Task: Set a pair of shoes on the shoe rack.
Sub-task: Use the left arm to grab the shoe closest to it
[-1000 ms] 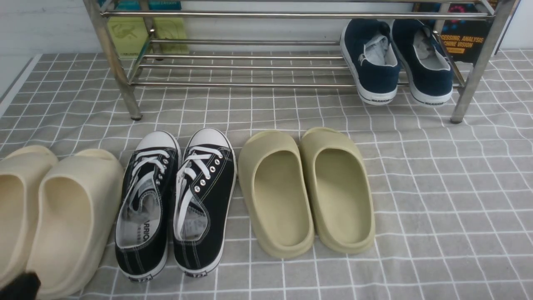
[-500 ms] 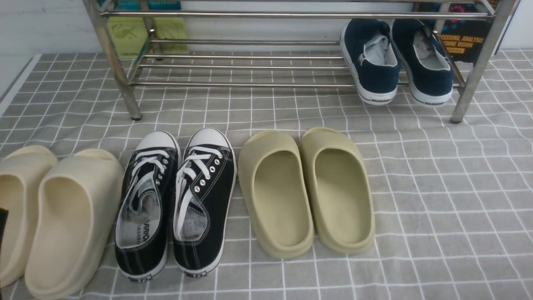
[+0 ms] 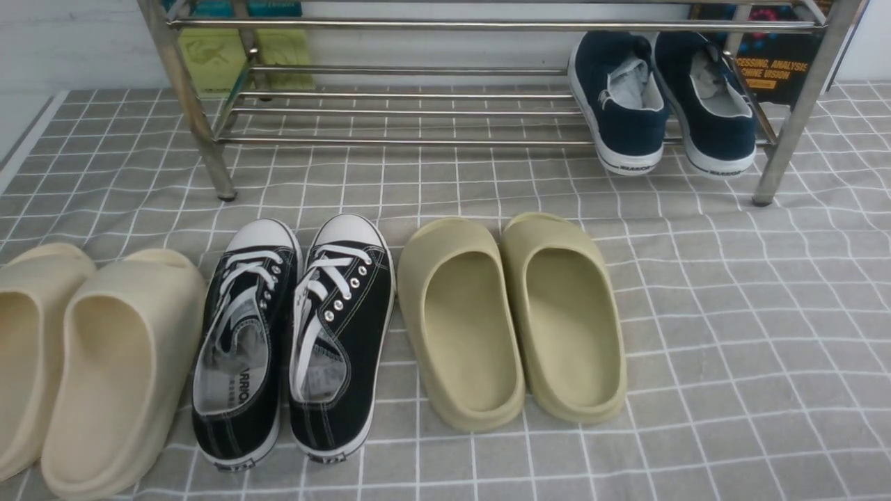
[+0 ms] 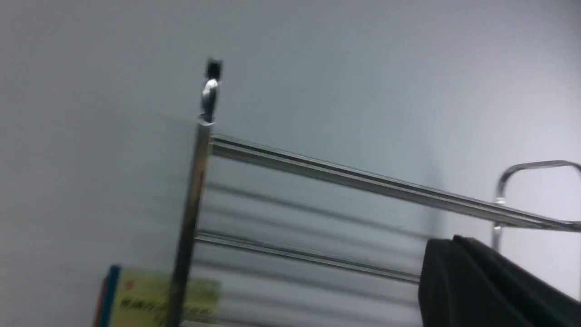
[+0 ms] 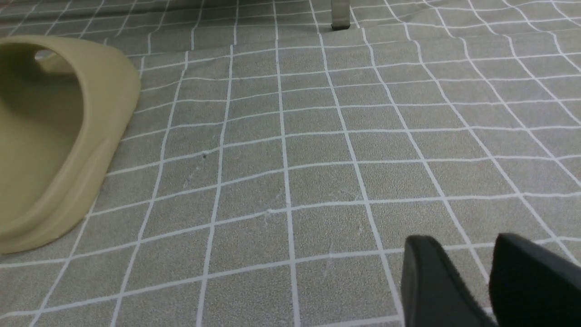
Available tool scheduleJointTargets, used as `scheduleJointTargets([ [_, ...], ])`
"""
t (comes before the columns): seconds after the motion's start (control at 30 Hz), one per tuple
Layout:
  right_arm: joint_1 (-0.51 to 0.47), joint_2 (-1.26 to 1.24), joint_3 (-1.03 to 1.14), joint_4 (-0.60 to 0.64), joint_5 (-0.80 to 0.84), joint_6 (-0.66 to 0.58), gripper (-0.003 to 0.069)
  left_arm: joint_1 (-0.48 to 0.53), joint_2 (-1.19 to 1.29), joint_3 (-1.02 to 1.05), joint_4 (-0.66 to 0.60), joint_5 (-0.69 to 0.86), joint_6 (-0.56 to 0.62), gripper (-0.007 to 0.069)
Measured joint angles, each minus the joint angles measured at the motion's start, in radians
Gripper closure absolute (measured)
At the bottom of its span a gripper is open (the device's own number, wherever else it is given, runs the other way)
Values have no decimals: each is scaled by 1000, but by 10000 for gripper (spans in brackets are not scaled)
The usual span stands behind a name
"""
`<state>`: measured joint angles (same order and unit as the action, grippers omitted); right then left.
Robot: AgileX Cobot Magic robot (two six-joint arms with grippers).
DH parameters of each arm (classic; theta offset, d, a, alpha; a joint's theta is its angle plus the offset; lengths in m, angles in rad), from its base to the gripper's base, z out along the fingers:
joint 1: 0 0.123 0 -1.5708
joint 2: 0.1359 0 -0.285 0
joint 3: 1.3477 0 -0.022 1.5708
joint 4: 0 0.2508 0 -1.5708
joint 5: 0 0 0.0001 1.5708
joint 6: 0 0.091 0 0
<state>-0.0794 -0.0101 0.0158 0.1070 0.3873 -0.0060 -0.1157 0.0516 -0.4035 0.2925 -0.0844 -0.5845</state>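
Looking forward, you see the pair of shoes [image 3: 292, 341] side by side on the checked cloth of the bench [image 3: 731, 313]. Their toes point toward the shoe rack [image 3: 418, 111], and they sit between the beige slides [image 3: 83, 362] and the olive slides [image 3: 515, 320]. Navy sneakers [image 3: 661, 104] occupy the right end of the rack's lower shelf. Your right claw [image 5: 492, 272] hangs low over bare cloth, its fingers [image 5: 431, 281] slightly parted and holding nothing. Only a black piece of the left claw [image 4: 490, 286] shows, but it is closed.
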Motion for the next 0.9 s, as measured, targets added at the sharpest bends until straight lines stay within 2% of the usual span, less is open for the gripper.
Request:
scheduleJointTargets([
  [0.03,0,0,0,0,0,0,420,0,93,-172,6,262,-1,638],
  [0.07,0,0,0,0,0,0,420,0,142,-220,12,340,1,638],
  [0.13,0,0,0,0,0,0,420,0,285,-372,42,604,1,638],
  [0.27,0,0,0,0,0,0,420,0,511,-511,69,893,-36,638],
  [0.37,0,0,0,0,0,0,420,0,608,-518,30,927,-59,638],
  [0.47,0,0,0,0,0,0,420,0,641,-480,-67,804,-62,638],
  [0.5,0,0,0,0,0,0,420,0,634,-405,-207,580,-57,638],
  [0.53,0,0,0,0,0,0,420,0,634,-405,-207,580,-57,638],
  [0.57,0,0,0,0,0,0,420,0,608,-313,-346,320,-51,638],
  [0.6,0,0,0,0,0,0,420,0,608,-313,-346,320,-51,638],
  [0.63,0,0,0,0,0,0,420,0,588,-212,-470,46,-57,638],
  [0.67,0,0,0,0,0,0,420,0,584,-179,-506,-42,-66,638],
  [0.7,0,0,0,0,0,0,420,0,580,-106,-577,-237,-104,638],
  [0.73,0,0,0,0,0,0,420,0,579,-57,-617,-357,-144,638],
  [0.77,0,0,0,0,0,0,420,0,579,-57,-617,-357,-144,638],
  [0.8,0,0,0,0,0,0,420,0,579,20,-658,-525,-233,638],
  [0.83,0,0,0,0,0,0,420,0,579,27,-661,-539,-243,638],
  [0.87,0,0,0,0,0,0,420,0,579,79,-661,-635,-327,638],
  [0.9,0,0,0,0,0,0,420,0,579,94,-646,-660,-356,638],
])
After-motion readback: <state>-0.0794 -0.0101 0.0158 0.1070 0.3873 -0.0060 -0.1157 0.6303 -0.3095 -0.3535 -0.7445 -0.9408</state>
